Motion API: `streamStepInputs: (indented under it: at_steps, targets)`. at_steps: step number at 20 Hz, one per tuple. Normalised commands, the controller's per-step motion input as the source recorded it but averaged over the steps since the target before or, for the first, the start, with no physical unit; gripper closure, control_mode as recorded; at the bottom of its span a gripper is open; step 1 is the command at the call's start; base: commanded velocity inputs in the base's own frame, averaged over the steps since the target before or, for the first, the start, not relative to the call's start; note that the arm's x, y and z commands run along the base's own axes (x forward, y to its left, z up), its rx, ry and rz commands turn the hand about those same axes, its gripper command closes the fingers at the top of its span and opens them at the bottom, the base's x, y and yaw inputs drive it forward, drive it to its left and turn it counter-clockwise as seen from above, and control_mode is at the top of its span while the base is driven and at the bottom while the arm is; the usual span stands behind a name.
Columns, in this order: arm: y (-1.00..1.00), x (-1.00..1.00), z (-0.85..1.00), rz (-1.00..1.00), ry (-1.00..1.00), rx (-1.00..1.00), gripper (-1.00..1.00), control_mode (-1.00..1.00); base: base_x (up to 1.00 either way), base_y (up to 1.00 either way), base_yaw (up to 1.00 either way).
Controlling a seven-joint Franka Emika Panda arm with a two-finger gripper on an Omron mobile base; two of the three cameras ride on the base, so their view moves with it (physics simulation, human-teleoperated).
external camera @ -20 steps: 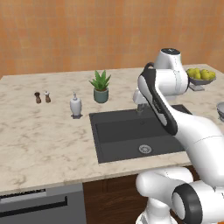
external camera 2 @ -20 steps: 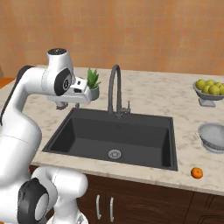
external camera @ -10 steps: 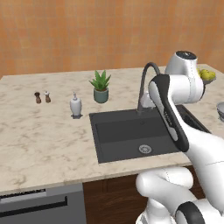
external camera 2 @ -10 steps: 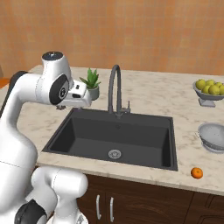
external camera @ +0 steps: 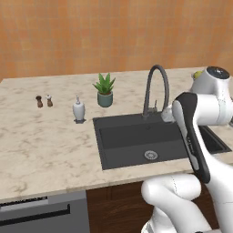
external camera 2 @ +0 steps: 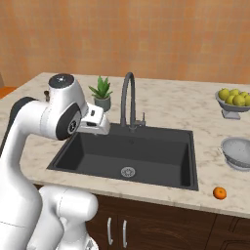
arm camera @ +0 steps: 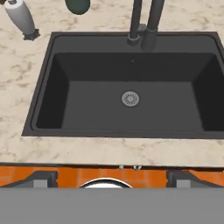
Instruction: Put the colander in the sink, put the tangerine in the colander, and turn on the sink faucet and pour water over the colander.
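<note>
Sink (external camera 2: 146,151): empty, you see.
Colander (external camera 2: 237,152): on desk (external camera 2: 185,105), not moved.
Tangerine (external camera 2: 220,193): on desk.
Faucet (external camera 2: 128,100): dry.
Claw (arm camera: 112,177): spread, holding nothing.

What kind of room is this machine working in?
A kitchen, computer-rendered by the look of it: a dark sink with a tall faucet set in a stone-look counter, plus a fruit bowl and a colander.

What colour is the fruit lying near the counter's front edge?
Bright orange: the tangerine, clearest in the right base view.
</note>
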Motion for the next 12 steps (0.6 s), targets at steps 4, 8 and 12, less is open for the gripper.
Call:
streamStepInputs:
  at_steps: [4,8,12]
  targets:
    - [-0.41,-0.21,-0.05,-0.07,0.03,0.0,-1.0,-1.0,0.0,0.0,0.0]
    - [-0.38,-0.23,-0.07,-0.03,0.0,0.0,-1.0,-1.0,0.0,0.0,0.0]
    - [-0.35,-0.21,-0.09,-0.04,0.01,-0.01,-1.0,-1.0,0.0,0.0,0.0]
